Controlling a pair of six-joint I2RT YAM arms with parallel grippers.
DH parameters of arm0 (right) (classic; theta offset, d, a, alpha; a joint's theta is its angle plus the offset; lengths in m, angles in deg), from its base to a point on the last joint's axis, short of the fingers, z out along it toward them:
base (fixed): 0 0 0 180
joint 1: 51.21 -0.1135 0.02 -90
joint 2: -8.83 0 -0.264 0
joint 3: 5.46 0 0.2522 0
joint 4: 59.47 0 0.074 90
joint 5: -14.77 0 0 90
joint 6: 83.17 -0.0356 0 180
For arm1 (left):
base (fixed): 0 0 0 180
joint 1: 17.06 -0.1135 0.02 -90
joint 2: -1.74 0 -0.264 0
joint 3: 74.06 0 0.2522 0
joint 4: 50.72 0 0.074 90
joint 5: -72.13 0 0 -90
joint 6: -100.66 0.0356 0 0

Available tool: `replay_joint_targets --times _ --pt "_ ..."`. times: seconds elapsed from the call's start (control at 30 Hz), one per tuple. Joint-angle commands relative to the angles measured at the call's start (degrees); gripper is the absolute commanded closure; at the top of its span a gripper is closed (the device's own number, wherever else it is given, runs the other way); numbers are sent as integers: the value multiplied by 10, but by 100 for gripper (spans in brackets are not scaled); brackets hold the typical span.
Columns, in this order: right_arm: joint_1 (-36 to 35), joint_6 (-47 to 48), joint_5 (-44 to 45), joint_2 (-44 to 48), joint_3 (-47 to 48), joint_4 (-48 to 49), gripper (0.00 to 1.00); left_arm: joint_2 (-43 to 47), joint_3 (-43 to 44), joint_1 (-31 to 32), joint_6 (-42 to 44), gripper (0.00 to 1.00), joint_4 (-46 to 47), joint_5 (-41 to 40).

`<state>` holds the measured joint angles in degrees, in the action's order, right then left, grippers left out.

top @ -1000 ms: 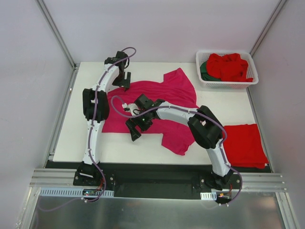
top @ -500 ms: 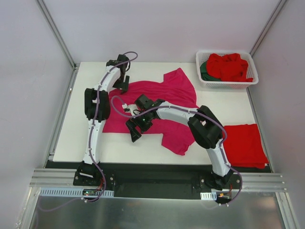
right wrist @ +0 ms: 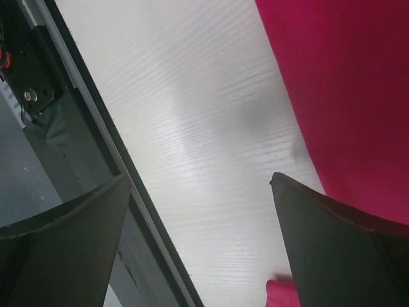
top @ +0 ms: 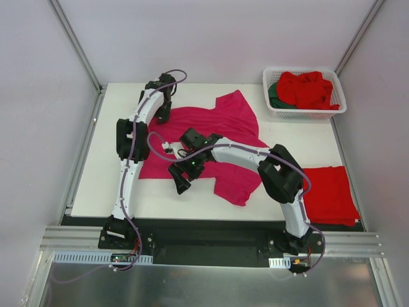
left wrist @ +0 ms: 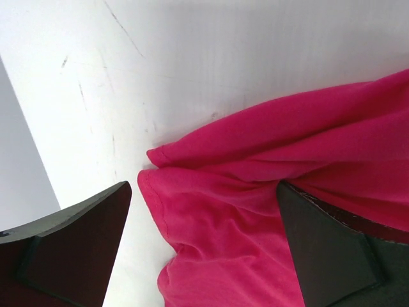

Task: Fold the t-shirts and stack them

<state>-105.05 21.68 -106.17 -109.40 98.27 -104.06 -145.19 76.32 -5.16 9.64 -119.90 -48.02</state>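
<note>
Magenta t-shirt (top: 220, 125) spread mid-table. Left gripper (left wrist: 201, 192) jaws spread wide, bottom hem corner between them. Right gripper (top: 181, 185) jaws spread wide over bare table (top: 102, 185) strip beside near hem. 1 folded red t-shirt (top: 329, 195) near-right.

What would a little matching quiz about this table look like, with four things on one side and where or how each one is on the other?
Things:
1. magenta-pink t-shirt
2. flat red t-shirt
3. white basket
4. right gripper

Places or states:
A. far right corner of the table, with red shirts and a dark green shirt inside
B. open, at the near edge of the spread shirt
C. spread across the middle
D. lying at the near right edge

Pairs: 1-C, 2-D, 3-A, 4-B.
</note>
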Motion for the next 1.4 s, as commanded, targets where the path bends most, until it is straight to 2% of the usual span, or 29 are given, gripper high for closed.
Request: replay_joint_targets --times 0.0,0.13,0.3,0.53,0.73,1.0,1.2,1.37 --pt "-10 25 -12 33 -1 -23 4 -24 12 -11 5 1 8 -52" --pt "-13 30 -11 29 7 -34 4 -20 21 -10 1 1 18 -64" --pt "-14 29 10 39 0 -12 4 15 -13 -7 -15 1 23 -27" --pt "-14 25 87 19 33 45 4 31 -44 -7 -11 1 27 -19" --pt "1 19 43 -53 95 35 4 29 -48 -5 -7 1 27 -14" --pt "11 5 11 -115 88 33 4 31 -46 -5 -3 1 28 -19" --pt "10 1 -10 -114 58 19 4 37 -33 -8 3 1 28 -31" --pt "-1 16 11 -93 31 -8 4 19 0 -23 5 1 29 -24"
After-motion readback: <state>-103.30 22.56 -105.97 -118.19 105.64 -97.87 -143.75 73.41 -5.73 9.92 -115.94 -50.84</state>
